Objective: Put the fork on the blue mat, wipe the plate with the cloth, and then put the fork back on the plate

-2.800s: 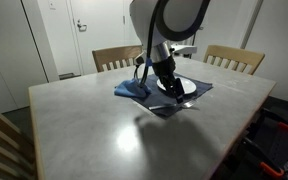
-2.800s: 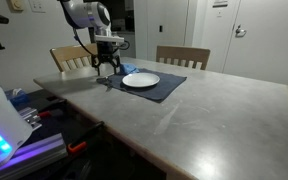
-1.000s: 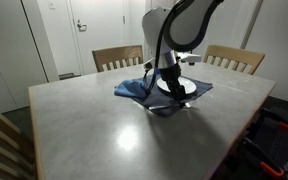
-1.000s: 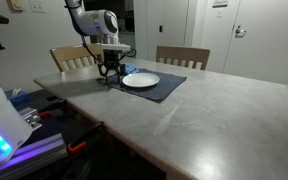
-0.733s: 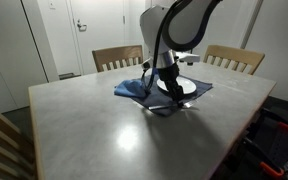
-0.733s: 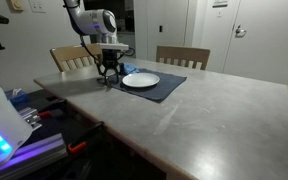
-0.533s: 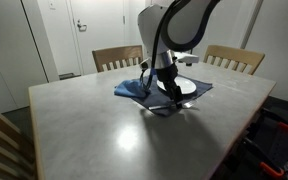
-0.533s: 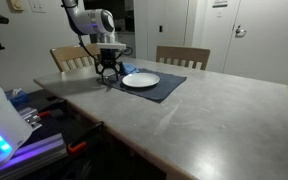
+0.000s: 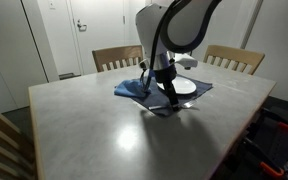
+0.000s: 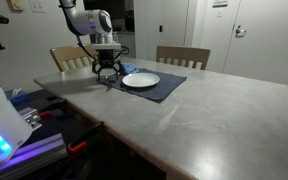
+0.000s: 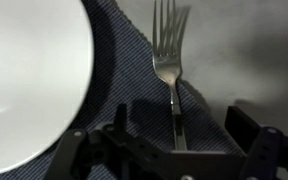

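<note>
Beside white doors [image 9: 84,35], grey table [image 10: 214,110] (wooden chairs [image 10: 182,56] behind) carries blue mat [image 10: 166,92].

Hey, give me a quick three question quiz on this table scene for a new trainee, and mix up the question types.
1. Fill in the blank: in the wrist view, the fork lies beside the plate on the ____.
2. True or false: the claw is shut on the fork.
3. Multiple choice: in an exterior view, the cloth is A) on the plate, B) bunched up beside the plate, C) on the floor.

Key: 1. blue mat. 2. False; the jaws stand open, one on each side of the fork's handle. 3. B.
</note>
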{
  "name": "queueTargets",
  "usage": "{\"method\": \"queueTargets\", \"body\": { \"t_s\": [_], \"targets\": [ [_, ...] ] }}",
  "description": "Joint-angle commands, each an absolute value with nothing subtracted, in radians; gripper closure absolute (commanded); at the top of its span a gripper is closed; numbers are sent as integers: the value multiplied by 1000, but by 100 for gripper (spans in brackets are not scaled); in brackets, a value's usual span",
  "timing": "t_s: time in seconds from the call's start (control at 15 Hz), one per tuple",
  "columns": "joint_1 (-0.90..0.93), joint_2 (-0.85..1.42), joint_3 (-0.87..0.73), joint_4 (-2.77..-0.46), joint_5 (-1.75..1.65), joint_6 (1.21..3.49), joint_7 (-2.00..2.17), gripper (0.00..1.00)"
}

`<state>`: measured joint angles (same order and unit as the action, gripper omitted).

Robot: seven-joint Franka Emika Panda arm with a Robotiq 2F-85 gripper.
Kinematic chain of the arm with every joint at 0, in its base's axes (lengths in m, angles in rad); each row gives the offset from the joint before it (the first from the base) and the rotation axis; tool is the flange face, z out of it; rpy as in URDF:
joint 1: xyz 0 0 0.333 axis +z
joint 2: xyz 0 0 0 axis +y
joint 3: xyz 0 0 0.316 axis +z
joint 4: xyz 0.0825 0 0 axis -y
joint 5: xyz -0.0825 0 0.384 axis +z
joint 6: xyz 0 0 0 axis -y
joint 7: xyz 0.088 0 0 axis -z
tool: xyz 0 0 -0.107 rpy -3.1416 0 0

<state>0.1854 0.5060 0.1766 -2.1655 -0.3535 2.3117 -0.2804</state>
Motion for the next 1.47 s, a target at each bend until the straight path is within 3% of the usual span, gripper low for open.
{"method": "queueTargets", "body": {
  "t_s": [0.0,0.4,0.47,0.67,0.8,0.93,1.07,1.33,1.4],
  "targets": [
    [223,515,139,-2178,-387,2376,-161,0],
    [256,542,114,-2159,-417,2396,-82,0],
    [252,541,117,-2160,-415,2403,-93,15],
    [247,528,119,-2163,-416,2402,-116,35],
    [243,520,121,-2161,-414,2388,-135,32],
    [237,521,126,-2158,-410,2381,-158,7],
    [230,521,131,-2157,-397,2372,-181,0],
    [218,519,134,-2159,-393,2382,-217,2],
    [211,518,138,-2161,-387,2388,-233,11]
  ]
}}
